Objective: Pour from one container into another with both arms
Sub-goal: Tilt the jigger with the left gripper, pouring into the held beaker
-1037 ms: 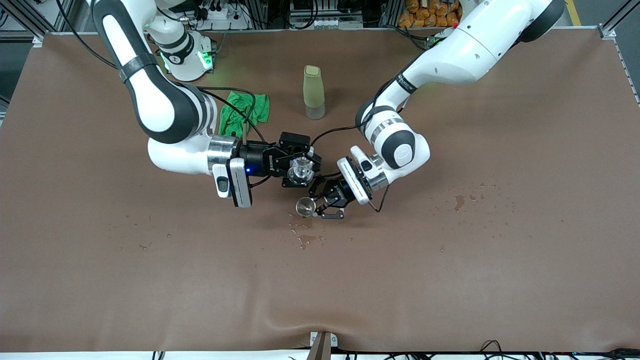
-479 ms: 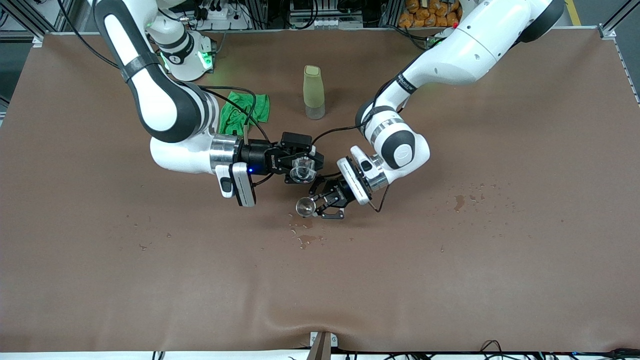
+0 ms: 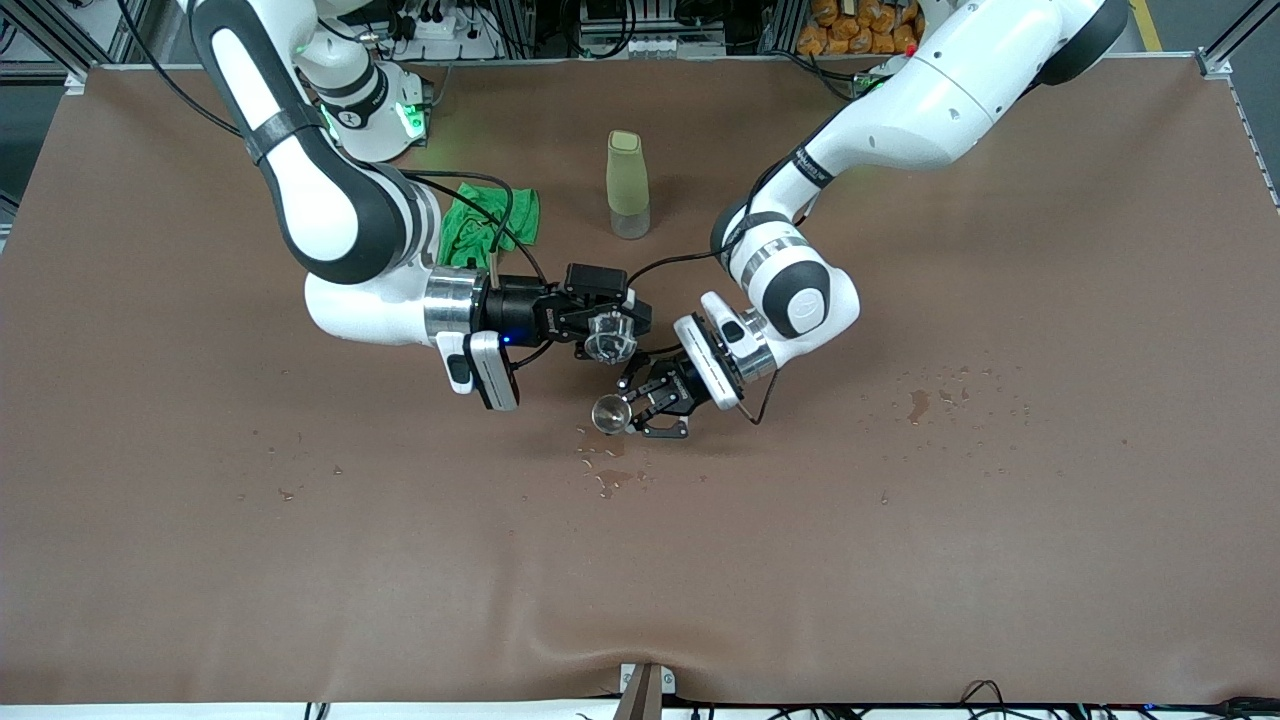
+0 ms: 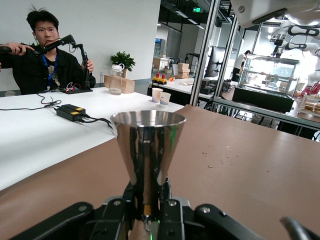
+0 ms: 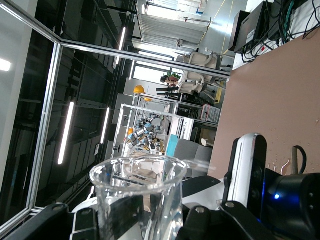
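Observation:
My right gripper (image 3: 611, 340) is shut on a clear glass beaker (image 3: 610, 341), held in the air and tipped over with its mouth toward the metal cup. In the right wrist view the beaker (image 5: 136, 192) stands between the black fingers (image 5: 87, 222). Just below it, my left gripper (image 3: 632, 412) is shut on the stem of a shiny steel cup (image 3: 607, 414), well above the table. The left wrist view shows that cup (image 4: 147, 145) upright, flared at the top, pinched between the fingers (image 4: 171, 210). No liquid can be made out in either vessel.
A tall pale green bottle (image 3: 627, 185) stands near the arms' bases, with a green cloth (image 3: 490, 215) beside it toward the right arm's end. Wet spots (image 3: 605, 472) lie on the brown table cover (image 3: 900, 560) under the cup, and more spots (image 3: 920, 403) toward the left arm's end.
My right gripper has shifted slightly toward the left gripper and rolled, tipping the beaker further over the steel cup. The left gripper and cup have stayed put.

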{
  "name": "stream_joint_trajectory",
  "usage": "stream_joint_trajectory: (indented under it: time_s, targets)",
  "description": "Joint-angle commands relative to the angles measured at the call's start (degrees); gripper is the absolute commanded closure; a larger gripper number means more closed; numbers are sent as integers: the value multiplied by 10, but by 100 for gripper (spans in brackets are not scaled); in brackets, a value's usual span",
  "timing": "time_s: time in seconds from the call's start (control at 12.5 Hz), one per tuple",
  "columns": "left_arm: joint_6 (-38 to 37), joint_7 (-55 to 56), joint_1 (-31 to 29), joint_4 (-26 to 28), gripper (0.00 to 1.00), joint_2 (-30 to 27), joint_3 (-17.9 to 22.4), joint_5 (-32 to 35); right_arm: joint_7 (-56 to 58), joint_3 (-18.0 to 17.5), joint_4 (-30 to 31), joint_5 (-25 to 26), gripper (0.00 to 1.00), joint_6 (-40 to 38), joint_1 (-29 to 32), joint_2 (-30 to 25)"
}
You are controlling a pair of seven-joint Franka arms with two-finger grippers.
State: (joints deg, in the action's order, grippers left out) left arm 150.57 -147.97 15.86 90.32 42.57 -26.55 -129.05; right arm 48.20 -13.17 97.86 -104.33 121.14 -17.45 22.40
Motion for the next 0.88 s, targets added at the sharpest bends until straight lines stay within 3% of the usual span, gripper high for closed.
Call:
stream_joint_trajectory:
  time_s: [0.0,0.8]
  targets:
    - [8,-6,1,-15,100,6,-2,-16,-20,-11,12,-15,100,-7,15,-12]
    - [0,-11,-7,-8,100,6,-1,-16,-53,-11,-4,-34,100,-14,22,-2]
